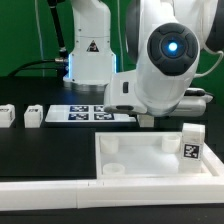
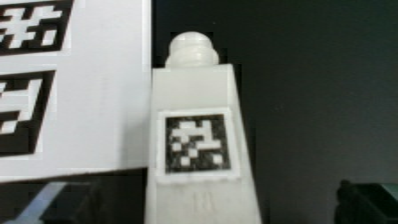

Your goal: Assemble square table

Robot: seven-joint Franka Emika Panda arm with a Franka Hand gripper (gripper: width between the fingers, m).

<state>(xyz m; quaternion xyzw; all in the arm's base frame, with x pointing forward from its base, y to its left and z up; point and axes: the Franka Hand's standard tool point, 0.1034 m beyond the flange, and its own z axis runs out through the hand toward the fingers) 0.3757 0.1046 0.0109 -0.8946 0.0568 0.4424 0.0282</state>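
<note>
In the exterior view the arm (image 1: 165,60) covers most of the hand (image 1: 147,119), so its fingers cannot be made out there. The arm also hides the marker board's (image 1: 88,112) end on the exterior view's right. The top (image 1: 150,172) is cut by the exterior view's right edge, and 1 leg (image 1: 4,115) by its left edge. In the wrist view another leg (image 2: 196,140) is clear, its tag is readable, and 1 end runs out of the picture. The fingers (image 2: 368,195) show only as 2 dark blurred shapes at the edge.
</note>
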